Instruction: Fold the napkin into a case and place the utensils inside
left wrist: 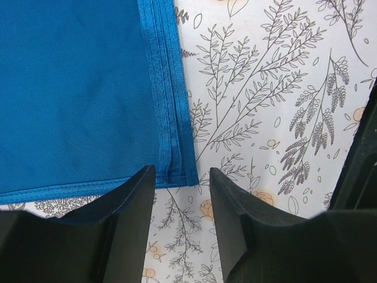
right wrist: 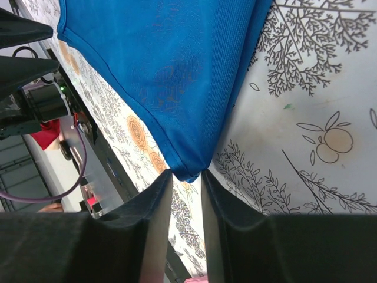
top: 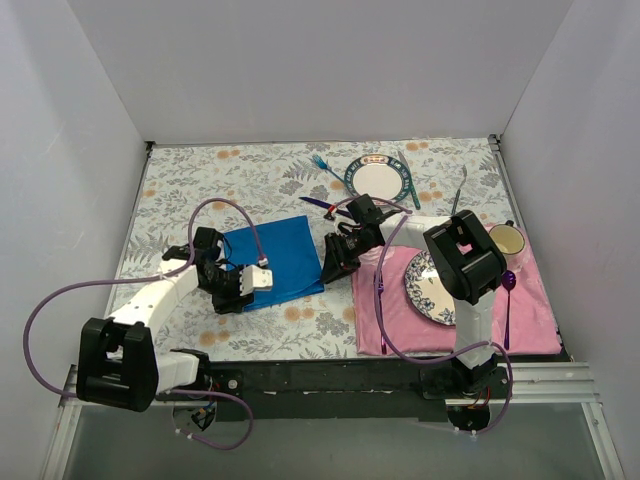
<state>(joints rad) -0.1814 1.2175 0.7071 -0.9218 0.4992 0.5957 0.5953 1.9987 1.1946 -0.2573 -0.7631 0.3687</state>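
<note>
the floral tablecloth carries the blue napkin, lying flat between both arms. left gripper has its fingers apart, straddling one hemmed corner. right gripper is clamped on another corner.

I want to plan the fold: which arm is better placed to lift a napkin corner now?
Right. The right claw already has a napkin corner between its fingers; the left claw is open beside its corner.

napkin between both arms, placemat right
</note>
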